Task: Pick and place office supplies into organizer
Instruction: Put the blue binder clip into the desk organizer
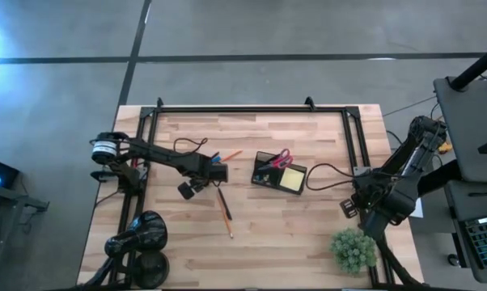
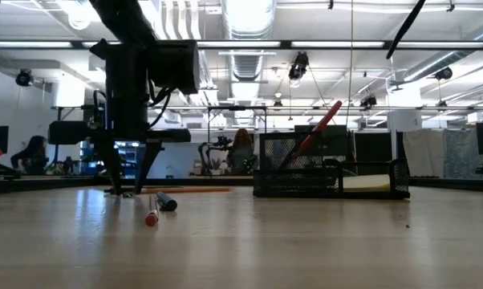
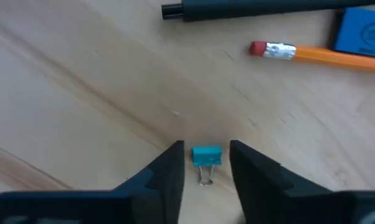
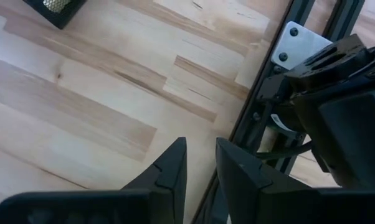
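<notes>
high view: organizer [image 1: 269, 172] holds scissors [image 1: 281, 158], note pad [image 1: 292, 179].

A small blue binder clip [image 3: 206, 157] is lying flat on the tabletop, silver loop showing. Nearby an orange pencil [image 3: 318, 55], a dark pen [image 3: 256, 9] and a blue eraser [image 3: 360, 32] are resting. The dark mesh organizer [image 1: 279, 171] is sitting mid-tabletop, holding red-handled scissors [image 1: 282, 158] leaning upright and a yellow note pad [image 1: 292, 179].
</notes>
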`<state>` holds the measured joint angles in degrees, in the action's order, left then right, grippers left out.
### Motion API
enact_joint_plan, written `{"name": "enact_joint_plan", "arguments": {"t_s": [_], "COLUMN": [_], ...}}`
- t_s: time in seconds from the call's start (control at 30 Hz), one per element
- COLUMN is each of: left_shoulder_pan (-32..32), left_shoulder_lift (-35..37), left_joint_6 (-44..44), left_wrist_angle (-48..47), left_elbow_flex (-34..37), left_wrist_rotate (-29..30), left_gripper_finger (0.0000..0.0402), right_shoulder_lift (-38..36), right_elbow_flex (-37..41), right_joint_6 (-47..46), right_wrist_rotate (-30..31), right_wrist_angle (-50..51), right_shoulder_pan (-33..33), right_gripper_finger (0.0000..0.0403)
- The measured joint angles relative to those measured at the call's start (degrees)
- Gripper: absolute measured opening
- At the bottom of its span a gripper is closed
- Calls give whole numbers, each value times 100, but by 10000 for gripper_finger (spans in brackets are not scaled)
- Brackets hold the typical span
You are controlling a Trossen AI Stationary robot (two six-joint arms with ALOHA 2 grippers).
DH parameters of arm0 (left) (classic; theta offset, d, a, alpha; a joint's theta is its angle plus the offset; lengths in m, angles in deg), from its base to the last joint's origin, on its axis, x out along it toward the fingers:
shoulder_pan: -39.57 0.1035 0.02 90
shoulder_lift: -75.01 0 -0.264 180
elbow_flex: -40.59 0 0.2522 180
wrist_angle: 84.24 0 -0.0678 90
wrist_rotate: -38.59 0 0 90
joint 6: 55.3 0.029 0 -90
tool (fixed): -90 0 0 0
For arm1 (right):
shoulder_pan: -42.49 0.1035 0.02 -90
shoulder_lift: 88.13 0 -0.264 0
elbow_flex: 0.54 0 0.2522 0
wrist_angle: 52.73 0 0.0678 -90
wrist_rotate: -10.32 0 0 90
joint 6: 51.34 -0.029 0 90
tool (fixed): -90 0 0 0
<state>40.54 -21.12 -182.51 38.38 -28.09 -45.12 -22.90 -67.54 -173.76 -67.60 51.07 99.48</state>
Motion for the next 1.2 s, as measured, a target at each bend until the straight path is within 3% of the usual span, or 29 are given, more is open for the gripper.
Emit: {"name": "enact_joint_plan", "arguments": {"t_s": [0.17, 0.87, 1.2], "left_shoulder_pan": [1, -3, -8], "left_shoulder_lift": [-59, -111, -91], "left_joint_6": [1, 168, 317], "left_wrist_angle": [98, 105, 99], "left_elbow_flex": [-22, -46, -69], "left_wrist_rotate": [-53, -276, -207], "left_gripper_finger": [80, 75, 31], "right_shoulder_lift": [4, -2, -2], "right_elbow_flex": [0, 4, 4], "right_joint_6": [68, 246, 229], "right_wrist_rotate": [0, -1, -2], "right_wrist_angle": [-2, -2, -3], "right_shoulder_pan": [7, 11, 11], "right_gripper_finger": [77, 77, 77]}}
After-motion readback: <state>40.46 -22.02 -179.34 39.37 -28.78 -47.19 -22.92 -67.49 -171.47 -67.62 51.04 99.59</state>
